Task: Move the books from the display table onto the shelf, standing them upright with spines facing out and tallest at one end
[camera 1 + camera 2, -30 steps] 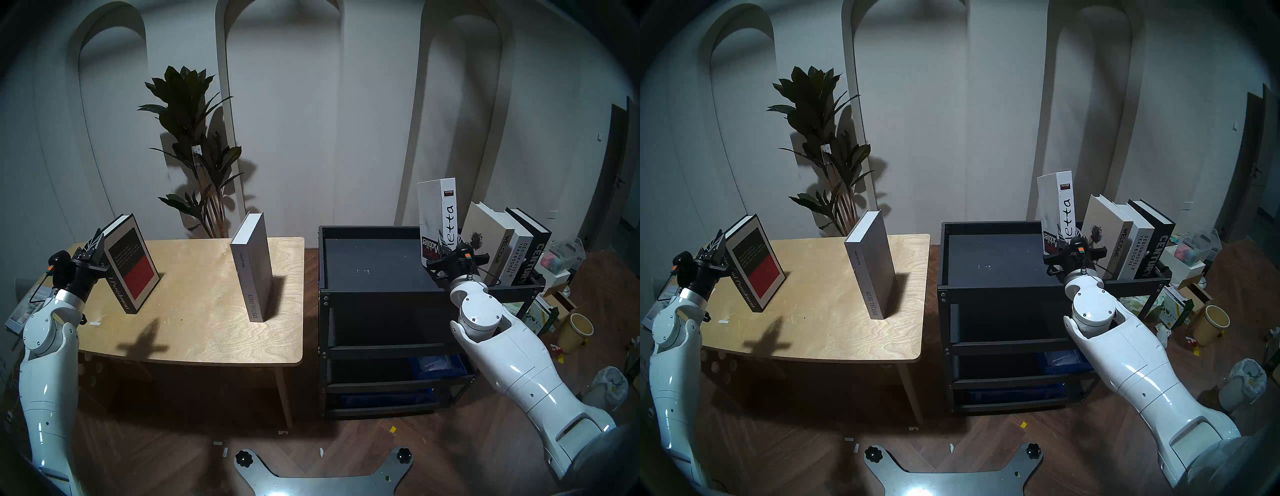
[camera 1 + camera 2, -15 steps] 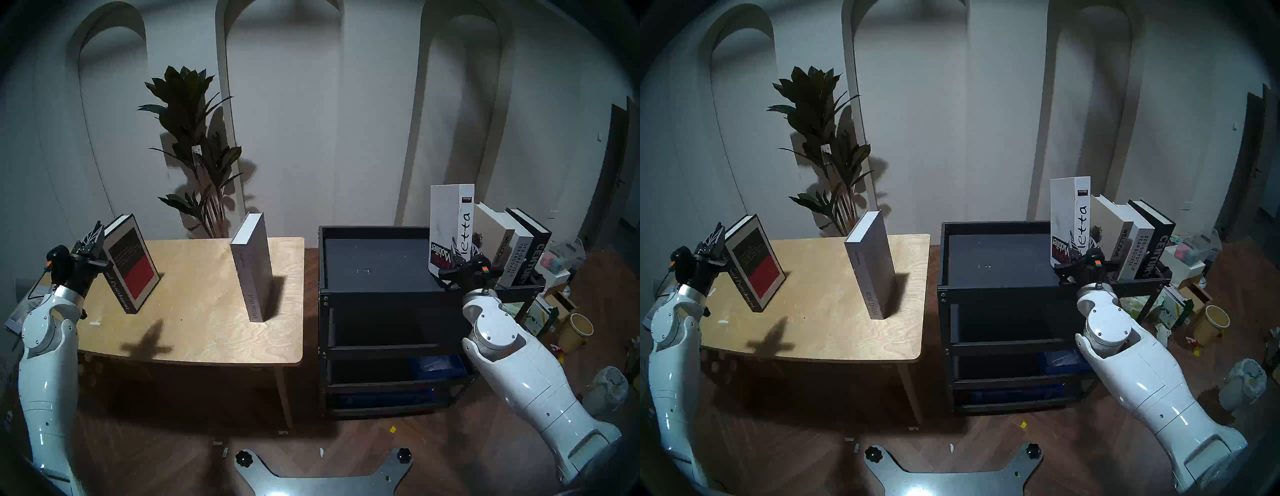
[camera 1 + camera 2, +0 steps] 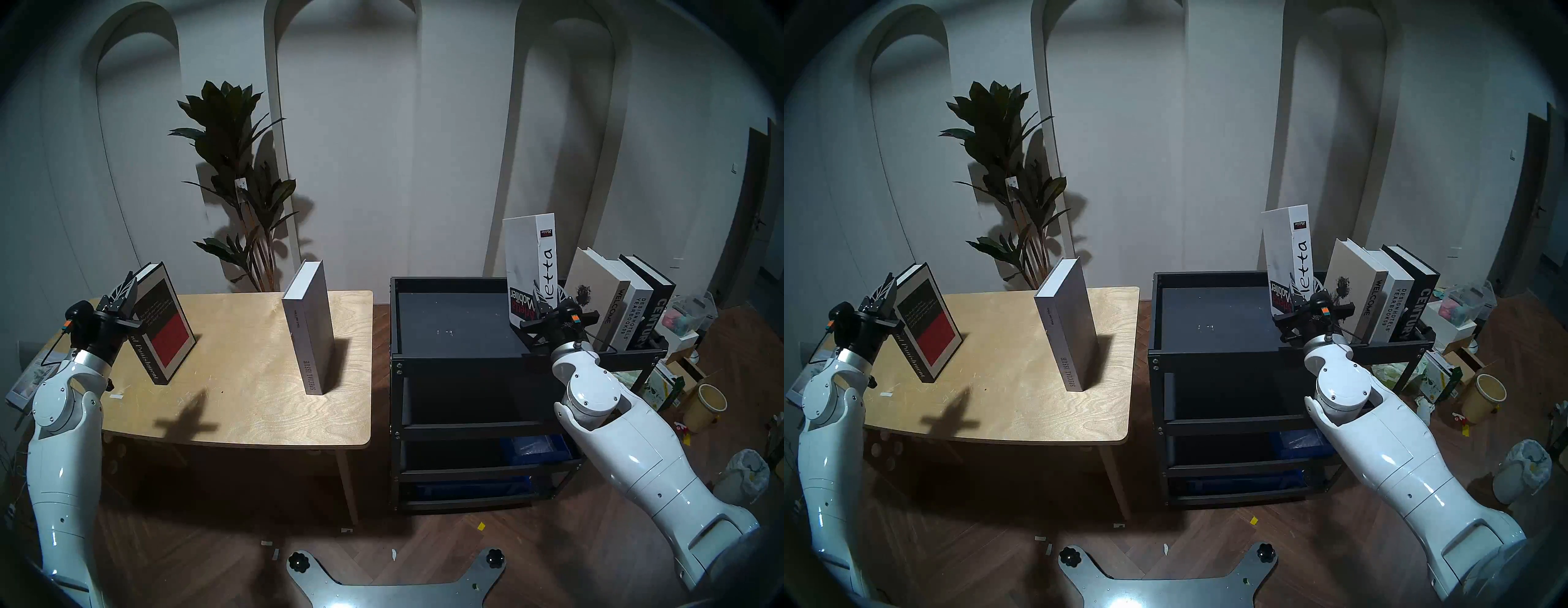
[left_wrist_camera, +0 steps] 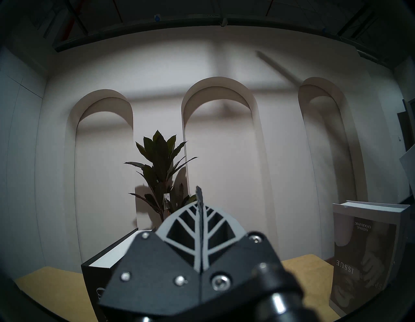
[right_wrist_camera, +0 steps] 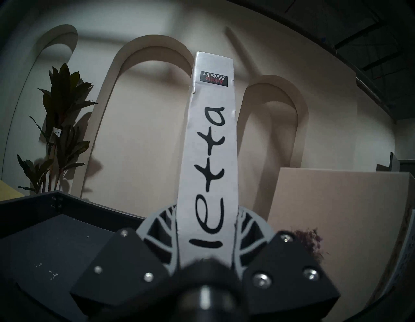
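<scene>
My right gripper is shut on the lower spine of the white Arietta book, holding it tilted left over the right part of the shelf's tray top. The spine rises between my fingers. Just right of it, Welcome, Designhotels Yearbook and Century stand leaning on the shelf. On the display table, Crime and Punishment leans left, and my shut, empty left gripper is in front of its upper spine. Special Issue stands upright mid-table.
A tall potted plant stands behind the table. Blue bins sit in the shelf's lower tiers. The floor at right holds a yellow bucket, boxes and a trash bag. My base plate lies at the bottom.
The right gripper swung the Arietta book right against Welcome, then back left, and the book now tilts left. The left gripper edged slightly right along Crime and Punishment.
</scene>
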